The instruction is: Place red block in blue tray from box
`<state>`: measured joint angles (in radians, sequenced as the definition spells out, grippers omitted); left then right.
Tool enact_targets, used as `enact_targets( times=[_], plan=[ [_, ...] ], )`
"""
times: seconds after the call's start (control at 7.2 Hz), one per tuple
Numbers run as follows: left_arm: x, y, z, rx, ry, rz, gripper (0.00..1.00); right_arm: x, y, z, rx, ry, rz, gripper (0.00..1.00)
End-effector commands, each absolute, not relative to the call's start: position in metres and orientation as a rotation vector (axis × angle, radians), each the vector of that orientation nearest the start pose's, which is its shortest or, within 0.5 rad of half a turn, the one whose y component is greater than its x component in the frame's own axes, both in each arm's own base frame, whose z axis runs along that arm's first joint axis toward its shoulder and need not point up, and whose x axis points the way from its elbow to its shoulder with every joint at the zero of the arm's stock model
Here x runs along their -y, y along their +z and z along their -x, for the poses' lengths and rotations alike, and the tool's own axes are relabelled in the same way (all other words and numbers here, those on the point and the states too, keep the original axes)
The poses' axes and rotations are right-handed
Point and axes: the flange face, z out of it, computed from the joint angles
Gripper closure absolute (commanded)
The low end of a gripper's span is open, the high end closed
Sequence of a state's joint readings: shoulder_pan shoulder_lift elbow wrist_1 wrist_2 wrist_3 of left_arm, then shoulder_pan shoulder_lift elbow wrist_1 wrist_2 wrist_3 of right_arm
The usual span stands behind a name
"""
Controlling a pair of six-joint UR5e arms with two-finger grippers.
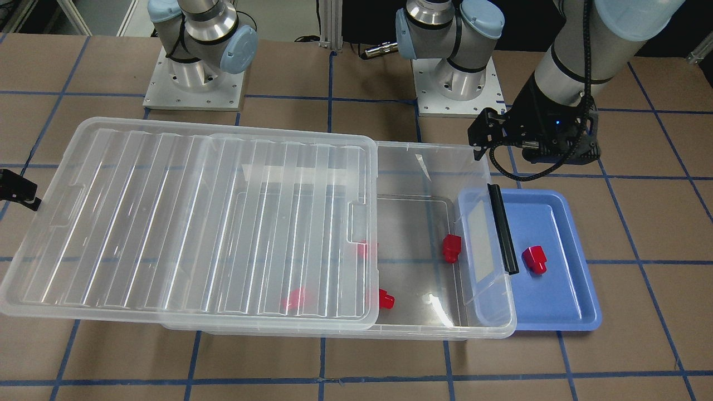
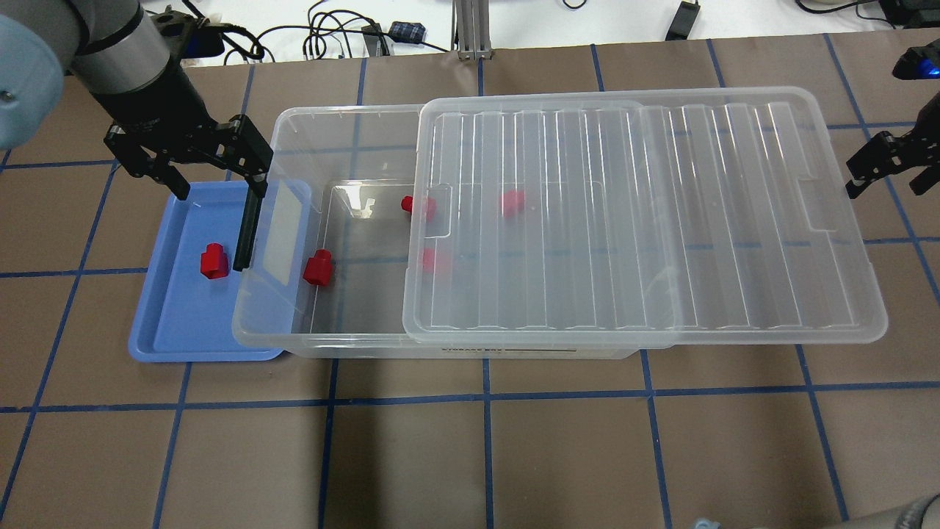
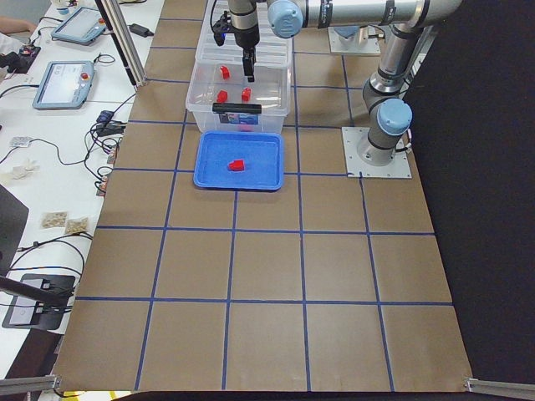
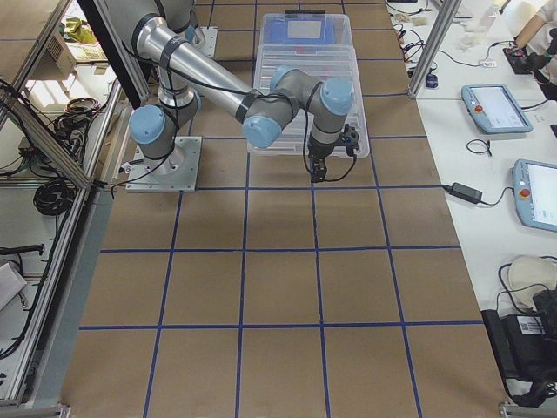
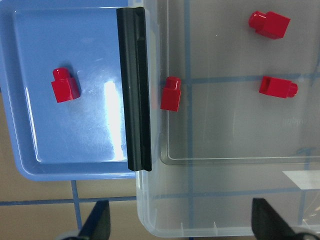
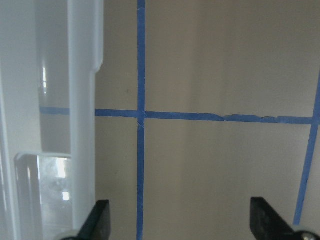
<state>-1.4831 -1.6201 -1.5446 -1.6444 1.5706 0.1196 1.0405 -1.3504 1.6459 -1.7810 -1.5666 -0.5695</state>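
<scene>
Bright, even overhead light — glare streaks on lid (image 1: 184, 223), blue tray (image 5: 112, 95) — soft shadows, pics mostly sharp.

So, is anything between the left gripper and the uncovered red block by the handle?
Nothing visible: the ribbed clear lid stops short of that small red block. Toward the light-blue tray, though, the end wall of the clear box and its black bar handle stand between.

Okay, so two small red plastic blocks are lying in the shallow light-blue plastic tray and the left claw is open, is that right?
Not quite: only one small red plastic block lies in the shallow light-blue plastic tray, as the overhead exterior view shows. The left claw is open.
</scene>
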Motion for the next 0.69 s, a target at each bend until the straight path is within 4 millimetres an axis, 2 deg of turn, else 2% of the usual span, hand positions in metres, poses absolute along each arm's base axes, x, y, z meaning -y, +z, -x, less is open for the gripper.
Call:
enact_targets(
  times=[0.0, 0.56],
  plan=[
    [0.51, 0.472, 0.089, -3.147, 0.144, -0.051, 0.0, 0.556, 0.354, 0.146, -3.093, 0.115, 0.033, 0.0],
    [0.509, 0.472, 0.089, -3.149, 0.142, -0.048, 0.0, 0.566, 0.354, 0.1, -3.101, 0.122, -0.019, 0.0]
  ],
)
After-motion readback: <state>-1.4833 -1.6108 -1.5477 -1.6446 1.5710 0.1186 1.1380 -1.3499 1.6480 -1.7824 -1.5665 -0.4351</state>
